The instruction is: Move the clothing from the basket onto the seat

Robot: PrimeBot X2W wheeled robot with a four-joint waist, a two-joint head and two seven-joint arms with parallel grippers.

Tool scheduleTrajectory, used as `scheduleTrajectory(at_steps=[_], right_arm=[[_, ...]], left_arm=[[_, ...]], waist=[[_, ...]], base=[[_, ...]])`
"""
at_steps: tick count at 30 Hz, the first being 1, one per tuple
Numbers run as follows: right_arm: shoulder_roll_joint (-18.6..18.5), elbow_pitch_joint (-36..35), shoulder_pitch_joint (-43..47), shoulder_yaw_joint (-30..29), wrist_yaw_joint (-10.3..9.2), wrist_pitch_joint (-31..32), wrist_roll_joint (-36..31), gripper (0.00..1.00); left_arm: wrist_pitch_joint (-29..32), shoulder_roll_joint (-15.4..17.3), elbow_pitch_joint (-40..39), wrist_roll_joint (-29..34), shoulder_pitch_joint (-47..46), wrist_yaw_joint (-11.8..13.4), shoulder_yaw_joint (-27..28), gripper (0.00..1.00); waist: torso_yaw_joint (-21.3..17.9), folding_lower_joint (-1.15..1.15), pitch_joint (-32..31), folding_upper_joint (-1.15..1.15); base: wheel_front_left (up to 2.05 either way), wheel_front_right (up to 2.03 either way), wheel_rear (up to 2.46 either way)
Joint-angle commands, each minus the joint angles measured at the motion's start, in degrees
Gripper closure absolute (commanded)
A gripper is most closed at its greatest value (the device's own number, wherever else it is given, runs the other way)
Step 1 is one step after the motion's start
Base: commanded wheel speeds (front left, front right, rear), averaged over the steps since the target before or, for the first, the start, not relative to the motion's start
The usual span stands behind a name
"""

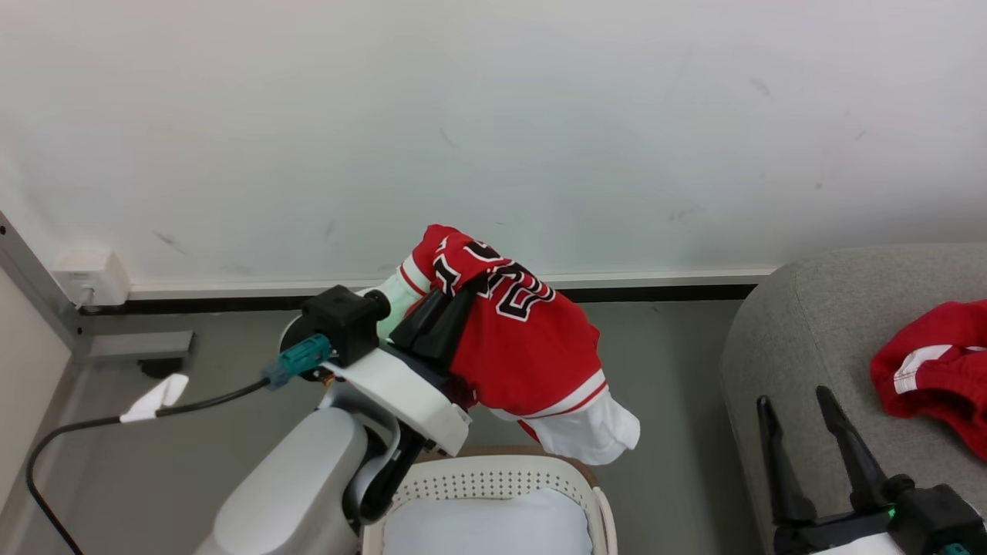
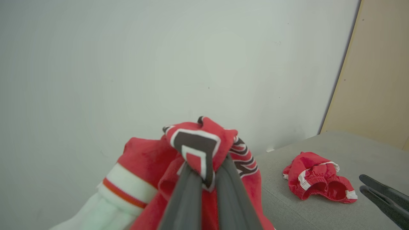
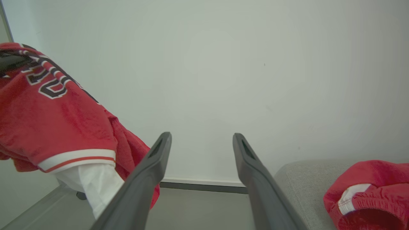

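My left gripper (image 1: 463,289) is shut on a red jersey (image 1: 528,343) with black-and-white numerals, held up in the air above the cream perforated basket (image 1: 493,478). The jersey's white lining (image 1: 594,432) hangs down toward the basket's far rim. In the left wrist view the dark fingers (image 2: 187,195) pinch a fold of the jersey (image 2: 198,143). A second red garment (image 1: 933,370) with white trim lies crumpled on the light-grey sofa (image 1: 802,324) at the right. My right gripper (image 1: 798,405) stands open and empty near the sofa's front, to the left of that garment (image 3: 370,195).
A whitish cloth lies inside the basket. Behind everything runs a white wall (image 1: 493,116) with a dark baseboard; a wall socket (image 1: 89,277) and a black cable (image 1: 92,428) are at the left. Grey floor (image 1: 671,362) separates the basket from the sofa.
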Motion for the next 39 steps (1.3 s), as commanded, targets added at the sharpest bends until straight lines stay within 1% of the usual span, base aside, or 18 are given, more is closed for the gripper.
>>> scheduleTrajectory(at_steps=[1,2,4,8,11,14,19,22,25,29,30,31,32,39], right_arm=[[-0.5,0.6,-0.3,1.2,-0.13,0.0,-0.2,0.0],[-0.9,1.2,-0.4,2.4,-0.14,0.0,-0.7,0.0],[-1.5,3.6,-1.1,6.7,-0.13,0.0,-1.3,0.0],[-2.0,7.6,-3.7,14.2,-0.14,0.0,-0.2,0.0],[-1.7,11.4,-6.1,18.3,-0.14,0.0,0.3,0.0],[-1.0,15.7,-8.4,20.5,-0.14,0.0,1.2,0.0],[-0.4,23.8,-12.1,21.6,-0.14,0.0,1.4,0.0],[-0.3,27.1,-13.5,21.6,-0.13,0.0,1.3,0.0],[-0.5,28.4,-14.3,20.6,-0.14,0.0,1.2,0.0],[-0.7,27.6,-14.1,18.9,-0.13,0.0,1.4,0.0],[-0.8,27.3,-13.9,18.6,-0.14,0.0,1.4,0.49],[-1.0,27.0,-13.7,18.3,-0.14,0.0,1.3,0.62],[-1.1,26.8,-13.4,18.2,-0.14,0.0,1.3,0.99],[-1.7,25.5,-12.4,18.1,-0.14,0.0,2.0,1.0]], left_arm=[[0.1,0.0,-0.2,-0.5,0.4,-0.1,0.0,1.0],[0.1,0.0,-0.2,-0.5,0.3,-0.1,-0.1,1.0],[0.0,-0.2,-0.1,-0.5,0.2,-0.1,-0.2,1.0],[0.0,-0.8,0.1,-0.5,-0.2,-0.3,-0.9,1.0],[0.0,-1.7,0.3,-0.5,-0.2,-0.4,-1.7,1.0],[0.2,-2.6,0.4,-0.2,0.0,-0.8,-3.1,1.0],[0.6,-4.9,0.1,0.2,0.8,-1.6,-6.7,1.0],[0.7,-6.1,-0.2,0.1,1.2,-2.1,-9.1,1.0],[1.1,-7.0,-0.6,-0.3,1.6,-2.4,-11.3,1.0],[1.4,-7.6,-0.7,-0.9,2.0,-2.7,-13.5,1.0],[1.5,-7.6,-0.6,-1.1,2.0,-2.8,-13.8,1.0],[1.5,-7.6,-0.5,-1.3,2.2,-2.7,-14.0,1.0],[1.5,-7.6,-0.3,-1.6,2.2,-2.7,-14.1,1.0],[0.9,-7.1,0.6,-2.1,2.2,-2.7,-13.6,1.0]], waist=[[0.2,0.01,0.0,0.0],[0.3,0.01,-0.1,0.0],[0.4,0.01,-0.1,0.0],[1.4,0.01,-0.1,0.0],[2.5,0.01,-0.2,0.0],[3.9,0.01,-0.5,0.0],[7.5,0.01,-1.0,0.0],[10.0,0.01,-1.3,0.0],[12.3,0.01,-1.8,0.0],[14.8,0.01,-2.3,0.0],[15.2,0.01,-2.3,0.0],[15.6,0.01,-2.4,0.0],[15.9,0.01,-2.5,0.0],[16.7,0.01,-2.6,0.0]], base=[[0.0,0.0,0.0],[0.0,0.0,0.0],[0.0,0.0,0.0],[0.0,0.0,0.0],[0.0,0.0,0.0],[0.0,0.0,0.0],[0.0,0.0,0.0],[0.0,0.0,0.0],[0.0,0.0,0.0],[0.0,0.0,0.0],[0.0,0.0,0.0],[0.0,0.0,0.0],[0.0,0.0,0.0],[0.0,0.0,0.0]])
